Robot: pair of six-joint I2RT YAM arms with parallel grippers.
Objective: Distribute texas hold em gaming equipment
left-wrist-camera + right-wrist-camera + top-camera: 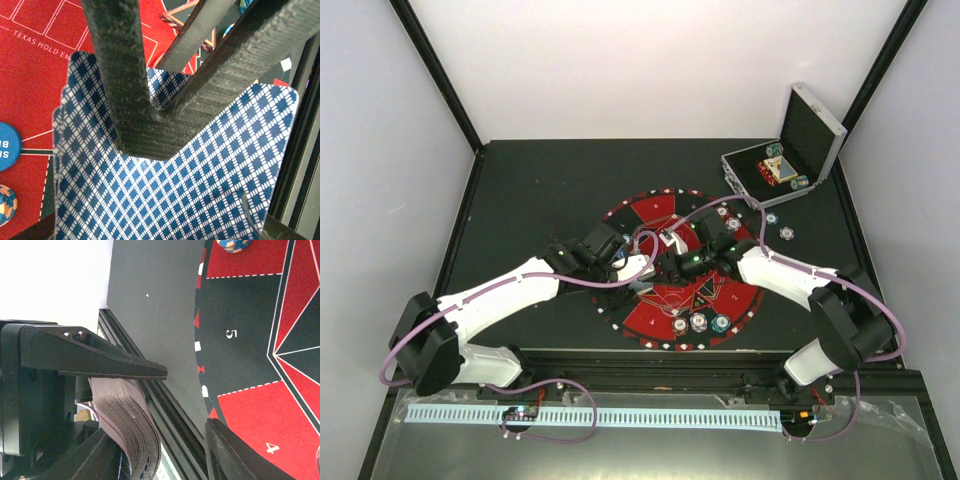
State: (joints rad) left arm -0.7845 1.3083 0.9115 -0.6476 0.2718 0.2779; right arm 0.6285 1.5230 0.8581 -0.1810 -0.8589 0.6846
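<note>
Both arms meet over the middle of the round red-and-black mat (645, 318). My left gripper (642, 265) (168, 200) is shut on a deck of playing cards (165, 190) with blue diamond backs, which fills its wrist view. My right gripper (667, 262) (186, 398) is open. Its left finger (125, 367) lies at the deck's bowed edge (132, 427); its right finger (227, 452) stands apart from the deck. Its black fingers (122, 85) cross the top card. Three poker chips (700, 323) sit at the mat's near rim. A blue marker disc (7, 146) and an orange-blue chip (6, 202) lie left of the deck.
The silver case (810, 135) stands open at the back right with chips inside. A few more chips (728, 220) lie on the mat's far right side, and two (780, 226) lie off it. The black rail (165, 415) of the table's near edge runs through my right wrist view.
</note>
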